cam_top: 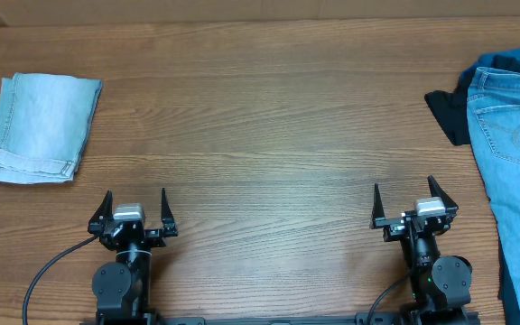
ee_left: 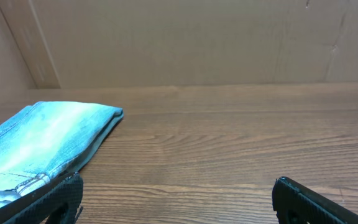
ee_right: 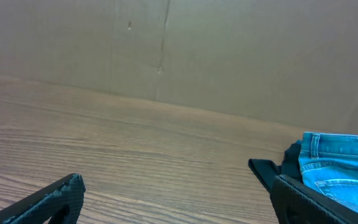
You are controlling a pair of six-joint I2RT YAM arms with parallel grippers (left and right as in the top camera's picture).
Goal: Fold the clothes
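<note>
Light-blue denim jeans point(cam_top: 517, 171) with a stitched back pocket lie unfolded along the table's right edge, over a dark navy garment point(cam_top: 447, 113). They also show in the right wrist view point(ee_right: 340, 174), beside the dark garment point(ee_right: 269, 169). A paler washed denim piece point(cam_top: 39, 126) lies folded at the far left, and shows in the left wrist view point(ee_left: 39, 143). My left gripper point(cam_top: 134, 217) is open and empty near the front edge, right of the folded piece. My right gripper point(cam_top: 413, 206) is open and empty, left of the jeans.
A brown cardboard wall point(ee_right: 197, 56) stands behind the wooden table point(cam_top: 260, 135). The arm bases and cables sit at the front edge.
</note>
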